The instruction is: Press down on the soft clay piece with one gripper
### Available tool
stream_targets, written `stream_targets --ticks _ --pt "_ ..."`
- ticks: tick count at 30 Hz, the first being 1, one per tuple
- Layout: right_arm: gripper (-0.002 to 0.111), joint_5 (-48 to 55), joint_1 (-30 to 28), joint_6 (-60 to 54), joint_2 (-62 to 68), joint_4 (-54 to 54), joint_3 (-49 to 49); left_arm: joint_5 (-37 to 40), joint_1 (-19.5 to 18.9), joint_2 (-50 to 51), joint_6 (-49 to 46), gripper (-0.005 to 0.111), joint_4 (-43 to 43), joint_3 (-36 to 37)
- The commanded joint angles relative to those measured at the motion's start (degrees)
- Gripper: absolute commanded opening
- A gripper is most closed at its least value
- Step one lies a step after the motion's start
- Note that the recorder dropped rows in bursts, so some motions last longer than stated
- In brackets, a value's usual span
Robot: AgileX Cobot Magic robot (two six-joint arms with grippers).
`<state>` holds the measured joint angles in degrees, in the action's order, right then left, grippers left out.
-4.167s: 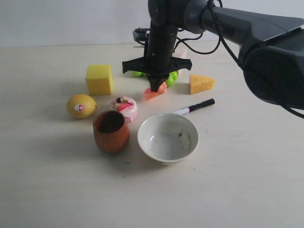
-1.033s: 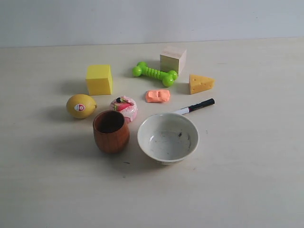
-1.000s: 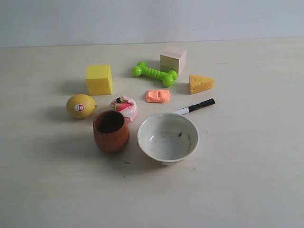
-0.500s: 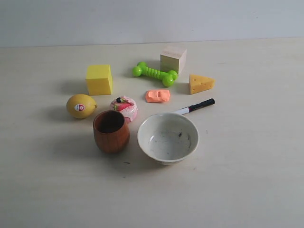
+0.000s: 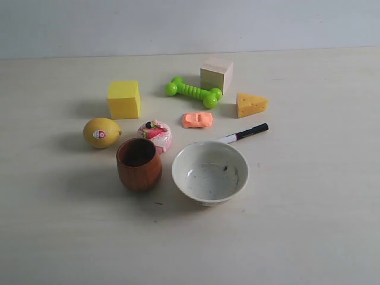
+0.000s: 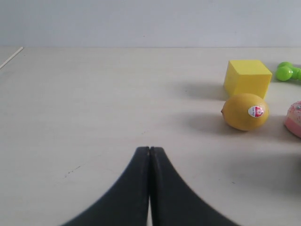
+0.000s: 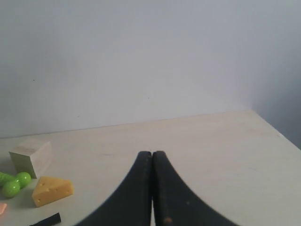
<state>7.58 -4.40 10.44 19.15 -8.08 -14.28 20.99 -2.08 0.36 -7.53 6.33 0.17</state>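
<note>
The soft clay piece is a small salmon-orange flattish lump with a dent on top, lying on the table between the green toy bone and the marker. A sliver of it shows at the edge of the right wrist view. No arm or gripper appears in the exterior view. My left gripper is shut and empty over bare table, well away from the clay. My right gripper is shut and empty too, off to the side past the cheese wedge.
Around the clay stand a wooden cube, a yellow cube, a lemon, a pink round cake toy, a brown wooden cup, a white bowl and the cheese wedge.
About four seconds ago the right arm stood over the clay with its shut gripper pressing on it. It has since withdrawn out of the exterior view; the right gripper is still moving.
</note>
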Motion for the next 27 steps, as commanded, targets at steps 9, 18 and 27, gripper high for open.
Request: stream_targets --ticks 9,18,27 --pt "0.0 -2.52 -0.25 -16.44 -13.63 15.94 11.83 -0.41 -0.04 -0.36 -0.04 0.0 -0.15 -0.17" --pt "0.0 3.79 -0.25 -13.65 -19.15 14.55 14.28 -0.41 -0.04 -0.36 -0.04 0.0 -0.15 -0.17" --pt "0.0 9.93 -0.25 -13.44 -19.15 14.55 14.28 -0.41 -0.04 -0.36 -0.04 0.0 -0.15 -0.17"
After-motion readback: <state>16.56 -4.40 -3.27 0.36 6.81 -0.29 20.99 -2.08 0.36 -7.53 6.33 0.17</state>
